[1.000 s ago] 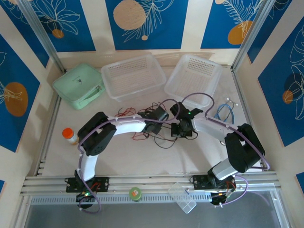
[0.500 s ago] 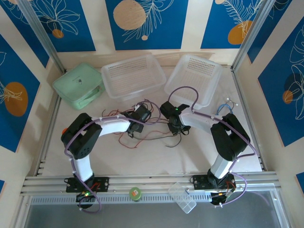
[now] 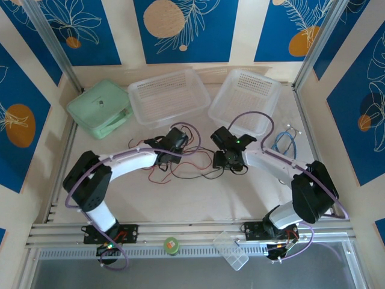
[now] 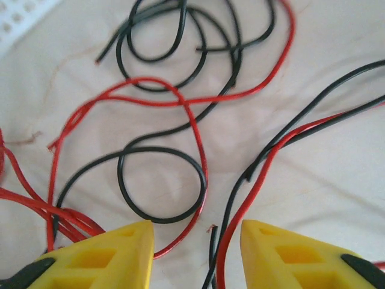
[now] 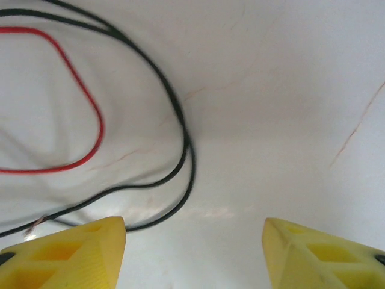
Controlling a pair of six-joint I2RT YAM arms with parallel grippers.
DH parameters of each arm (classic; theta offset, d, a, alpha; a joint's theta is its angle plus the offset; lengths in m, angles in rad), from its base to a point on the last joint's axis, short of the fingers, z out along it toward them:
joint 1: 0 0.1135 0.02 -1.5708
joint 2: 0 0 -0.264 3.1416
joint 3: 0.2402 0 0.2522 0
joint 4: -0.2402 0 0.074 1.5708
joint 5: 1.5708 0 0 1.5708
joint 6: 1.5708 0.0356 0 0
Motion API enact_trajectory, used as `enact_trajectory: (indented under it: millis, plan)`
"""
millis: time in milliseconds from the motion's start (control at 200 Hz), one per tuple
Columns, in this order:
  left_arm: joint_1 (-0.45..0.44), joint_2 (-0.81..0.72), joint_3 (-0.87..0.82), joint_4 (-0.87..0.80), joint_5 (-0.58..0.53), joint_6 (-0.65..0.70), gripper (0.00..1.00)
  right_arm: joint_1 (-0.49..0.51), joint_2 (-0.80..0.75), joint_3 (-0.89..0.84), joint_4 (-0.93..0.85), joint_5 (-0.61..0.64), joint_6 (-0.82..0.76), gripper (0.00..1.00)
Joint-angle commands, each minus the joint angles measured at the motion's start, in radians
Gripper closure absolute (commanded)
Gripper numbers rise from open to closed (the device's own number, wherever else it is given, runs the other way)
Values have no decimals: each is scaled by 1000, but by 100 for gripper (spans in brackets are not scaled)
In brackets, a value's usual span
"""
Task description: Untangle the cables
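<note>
Thin, glossy red-and-black cables (image 4: 187, 106) in loose loops; left end effector (image 4: 195, 232) and right end effector (image 5: 194, 227) agape.

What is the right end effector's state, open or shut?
Open: in the right wrist view the right end effector has yellow fingers far apart, with bare table between them, gripping nothing.

Showing white shells along the long links of the left arm (image 3: 129, 162) and the right arm (image 3: 271, 165), with rounded black housings bulging at each joint. Trailing thick purple cables (image 3: 249, 113) in loose loops beside both. Glowing with a tiny green light (image 3: 239, 142) near the right wrist. Ending, at the left end effector (image 4: 195, 241) and the right end effector (image 5: 192, 241), in bright yellow wedge-shaped fingers (image 4: 114, 256), carrying moulded triangular recesses and black inserts at the outer edges.
</note>
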Motion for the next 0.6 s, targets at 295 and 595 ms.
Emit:
enact_trajectory:
  millis: [295,595]
  plan:
    - [-12,-113,26,-126,19,-11,49,0,57,-125,174,-318,496,38]
    - [-13,-164,-47,-113,36,-31,49,27,194,-51,128,-287,564,49]
